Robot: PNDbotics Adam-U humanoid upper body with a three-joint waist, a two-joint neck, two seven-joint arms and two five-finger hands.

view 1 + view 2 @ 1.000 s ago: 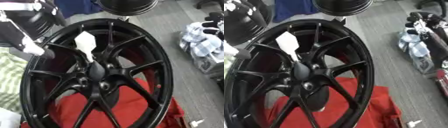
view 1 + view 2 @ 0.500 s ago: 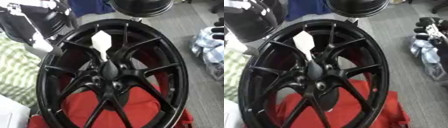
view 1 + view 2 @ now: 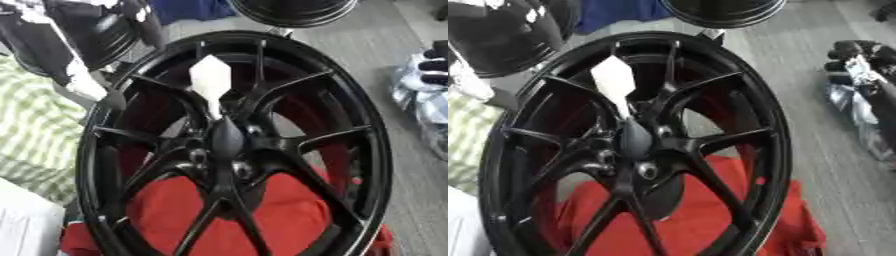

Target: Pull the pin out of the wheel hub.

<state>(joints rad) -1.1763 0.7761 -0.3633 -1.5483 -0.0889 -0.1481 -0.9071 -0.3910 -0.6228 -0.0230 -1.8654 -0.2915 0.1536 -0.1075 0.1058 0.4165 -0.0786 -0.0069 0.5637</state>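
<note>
Grey floor fills the right side of both views, running from the top edge down to the lower right. A large black wheel (image 3: 232, 145) takes up most of the frame, lying tilted, with thin spokes fanning out from a central hub (image 3: 226, 140). Round bolt holes ring the hub. A white pin (image 3: 211, 82), wide and pointed at its top and narrowing to a thin stem below, stands up from the hub and reaches toward the upper middle of the frame; its lower end meets the hub's top edge. Red cloth (image 3: 702, 220) lies under the lower half of the wheel and shows through the gaps between the spokes.

At the top centre, part of a second black wheel (image 3: 724, 11) rests just beyond the first one's rim. At the upper left, a third black wheel (image 3: 92, 35) with glossy highlights stands near the first wheel's rim. Blue fabric (image 3: 619, 15) shows between these two along the top edge. Green and white checked fabric (image 3: 35, 130) covers the left edge, with a plain white surface (image 3: 26, 225) in the lower left corner. At the right edge, a heap of pale and dark items (image 3: 859, 100) lies on the floor, too blurred to identify.

The left robot hand appears at the upper left of both views, its fingers spread wide around the black wheel there.
</note>
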